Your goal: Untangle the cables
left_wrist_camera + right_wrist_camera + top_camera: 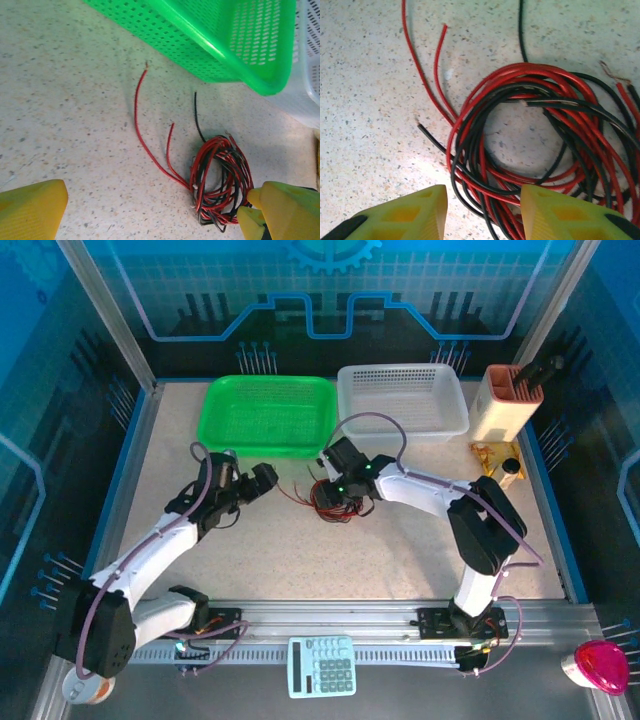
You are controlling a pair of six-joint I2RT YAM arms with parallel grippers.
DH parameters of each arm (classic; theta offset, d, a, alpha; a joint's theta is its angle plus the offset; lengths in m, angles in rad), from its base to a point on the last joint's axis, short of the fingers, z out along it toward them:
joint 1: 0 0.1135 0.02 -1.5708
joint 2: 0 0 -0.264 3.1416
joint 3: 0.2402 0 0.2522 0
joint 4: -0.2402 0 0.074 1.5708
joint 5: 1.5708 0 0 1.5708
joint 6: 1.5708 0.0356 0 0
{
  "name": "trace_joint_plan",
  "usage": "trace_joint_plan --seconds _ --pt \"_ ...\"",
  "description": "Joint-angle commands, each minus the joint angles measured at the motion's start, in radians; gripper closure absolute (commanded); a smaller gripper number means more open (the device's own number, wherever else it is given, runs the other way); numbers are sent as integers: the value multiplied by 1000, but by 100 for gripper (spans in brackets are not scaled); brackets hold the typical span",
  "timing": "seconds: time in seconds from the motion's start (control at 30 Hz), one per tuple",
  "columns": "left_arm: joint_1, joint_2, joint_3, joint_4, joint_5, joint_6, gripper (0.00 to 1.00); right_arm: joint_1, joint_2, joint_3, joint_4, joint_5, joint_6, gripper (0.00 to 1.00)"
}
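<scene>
The cables (pixel 335 498) lie as a tangled coil of thin red and black wires on the speckled table, just in front of the green basket. In the right wrist view the cables (pixel 530 135) form a loose ring with free ends running up and left. My right gripper (pixel 482 210) stands open over the coil's near side, with several strands lying in the gap between its yellow fingers. In the top view the right gripper (pixel 343 498) points down onto the coil. My left gripper (pixel 268 480) is wide open to the left of the coil. In the left wrist view the cables (pixel 220 180) lie towards its right finger (pixel 290 210).
A green basket (pixel 268 447) and a white basket (pixel 400 432) stand at the back of the table. A beige holder (pixel 505 405) is at the back right. A calculator (pixel 322 665) lies on the near rail, and a pink object (pixel 598 665) sits at the front right.
</scene>
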Motion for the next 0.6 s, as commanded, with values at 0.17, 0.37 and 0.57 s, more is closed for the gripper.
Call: trace_joint_plan --seconds 0.17,0.37,0.57 --pt "28 -46 -12 -114 -114 -83 1 73 113 143 -71 17 -38 57" --pt "40 -9 -3 -126 -96 -75 1 75 206 231 -98 25 -50 58" --pt "41 119 101 -213 -72 28 1 75 218 193 -84 46 -60 100"
